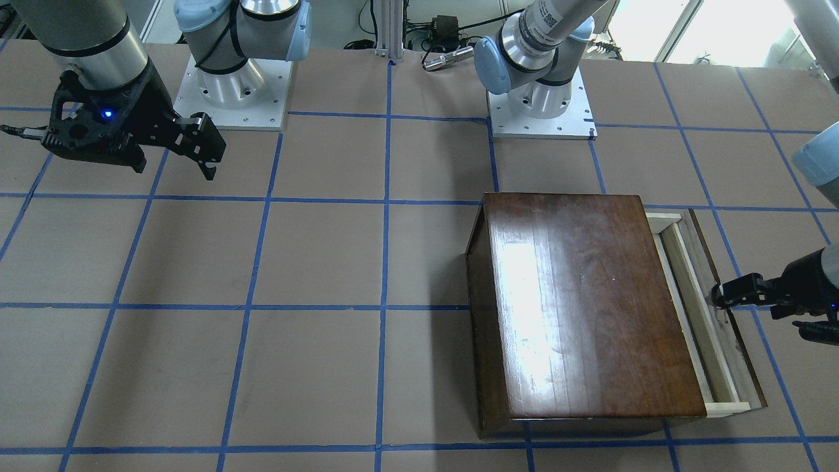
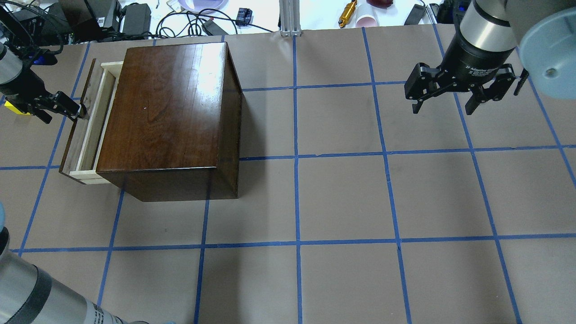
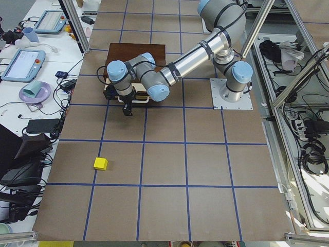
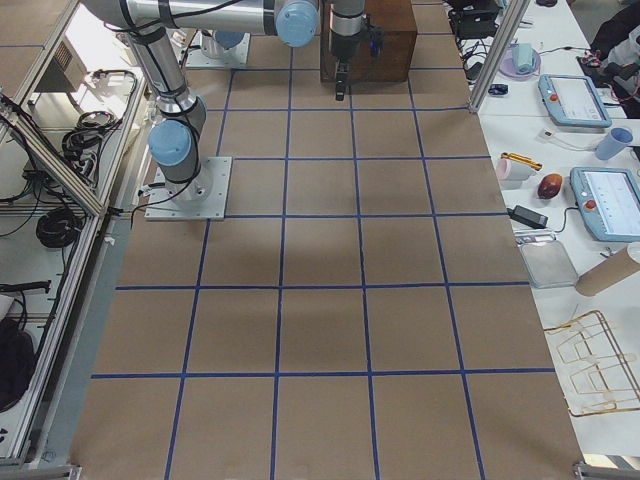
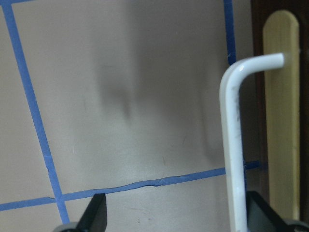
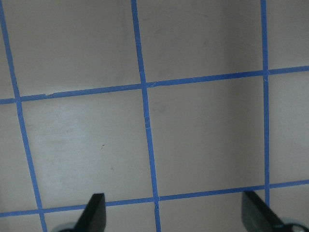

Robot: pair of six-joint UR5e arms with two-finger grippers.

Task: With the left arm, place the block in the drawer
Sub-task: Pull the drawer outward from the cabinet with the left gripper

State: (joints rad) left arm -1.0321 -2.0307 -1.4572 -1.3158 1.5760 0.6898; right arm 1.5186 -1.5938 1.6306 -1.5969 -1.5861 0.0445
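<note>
White bent-rod handle (image 5: 231, 145) fills the left wrist view, standing between the left arm's (image 3: 185, 62) jaws, which are spread apart and straddle it without pinching. That placement looks meant for working the pale wooden drawer with the dark front panel (image 2: 74, 139), which stands partly out of the glossy dark-brown cabinet (image 2: 171, 108). The small yellow cube (image 3: 100, 163) lies on the brown taped counter (image 2: 342, 193), well apart from the drawer and not yet picked up. The right arm (image 2: 481, 40) hangs far off, jaws apart and empty, likely parked clear. White lettering on its wrist (image 2: 482, 69) seems to read "Adaptive Gripper"; the rest is too small.
</note>
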